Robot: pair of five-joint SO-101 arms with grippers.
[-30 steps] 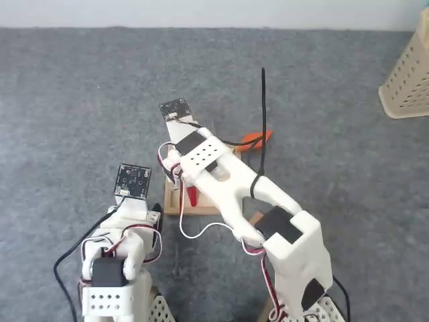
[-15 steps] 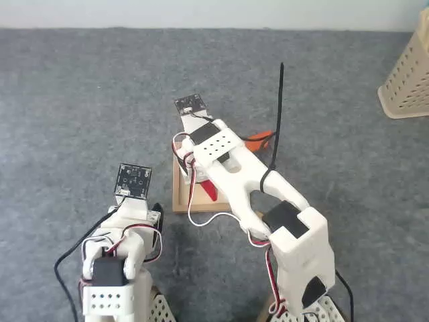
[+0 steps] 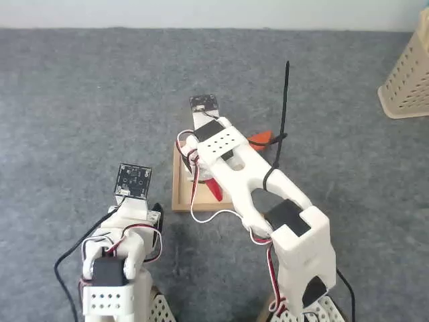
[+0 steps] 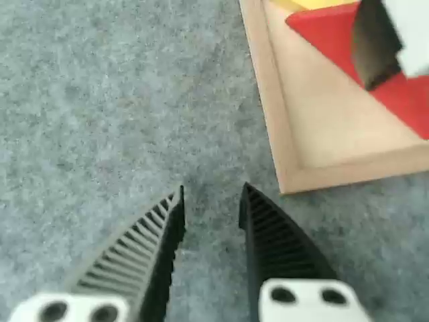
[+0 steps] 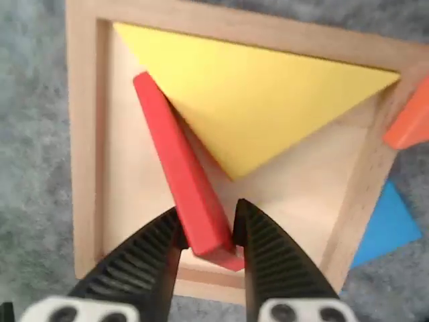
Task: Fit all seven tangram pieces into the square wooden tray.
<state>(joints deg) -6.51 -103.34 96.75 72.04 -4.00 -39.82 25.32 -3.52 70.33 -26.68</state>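
Pinching red piece (image 5: 188, 191), right arm (image 3: 231, 164) overhangs tray (image 5: 82, 134).

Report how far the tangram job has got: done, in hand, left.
Done: the yellow triangle lies flat in the wooden tray. In hand: the right gripper is shut on the red piece, tilted on edge inside the tray. Left: seating it, then the orange piece by the rim and the blue piece outside. The left gripper hangs open over the carpet.

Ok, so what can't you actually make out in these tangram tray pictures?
High view: the right arm covers most of the tray and its pieces.
Right wrist view: the orange piece runs off the picture's edge.
Left wrist view: the red piece is cut off by the edge.
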